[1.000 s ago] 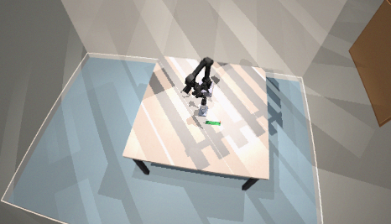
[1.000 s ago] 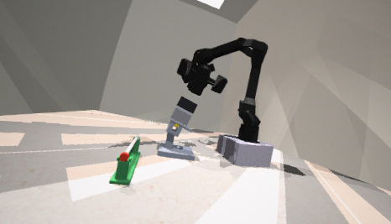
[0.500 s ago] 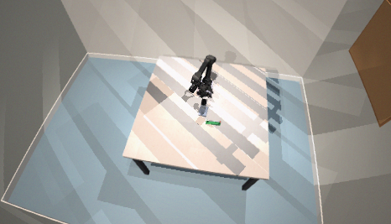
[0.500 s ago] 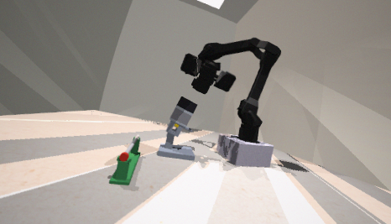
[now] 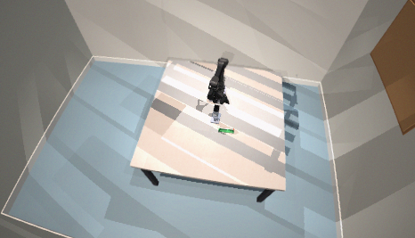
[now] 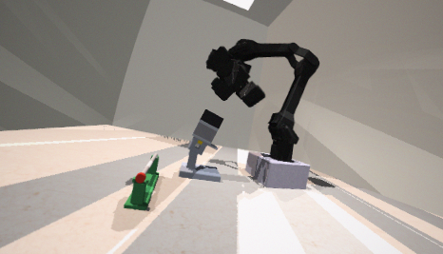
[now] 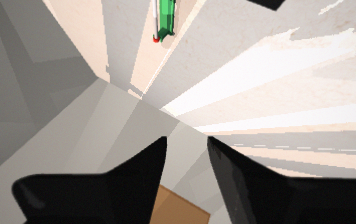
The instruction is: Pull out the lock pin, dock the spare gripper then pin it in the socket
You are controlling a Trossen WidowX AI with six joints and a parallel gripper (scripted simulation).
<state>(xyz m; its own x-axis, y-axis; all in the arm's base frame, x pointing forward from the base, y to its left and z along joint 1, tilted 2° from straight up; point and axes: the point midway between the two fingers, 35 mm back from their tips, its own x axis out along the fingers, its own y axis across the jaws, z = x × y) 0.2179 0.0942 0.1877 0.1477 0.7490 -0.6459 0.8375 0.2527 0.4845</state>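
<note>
A block (image 6: 205, 132) (image 5: 216, 110) with a grey body and black top stands tilted on a blue-grey mount (image 6: 206, 173) (image 5: 215, 119); a small yellow patch shows low on it. It looks like the spare gripper, but whether a pin passes through it cannot be told. A green rack (image 5: 226, 131) (image 6: 139, 195) (image 7: 167, 15) stands beside it, with a pale rod (image 6: 151, 164) (image 7: 155, 20) along it ending in a red knob (image 6: 141, 178) (image 7: 156, 39). My gripper (image 5: 218, 102) (image 6: 238, 100) (image 7: 186, 140) is part open and empty, above the block and apart from it.
A dark corner (image 7: 268, 3) shows at the top edge of the wrist view, likely the block's black top. The arm's pale base box (image 6: 286, 176) stands on the table (image 5: 178, 138), behind the mount. A brown panel (image 5: 401, 67) (image 7: 181, 207) is on the right-hand wall.
</note>
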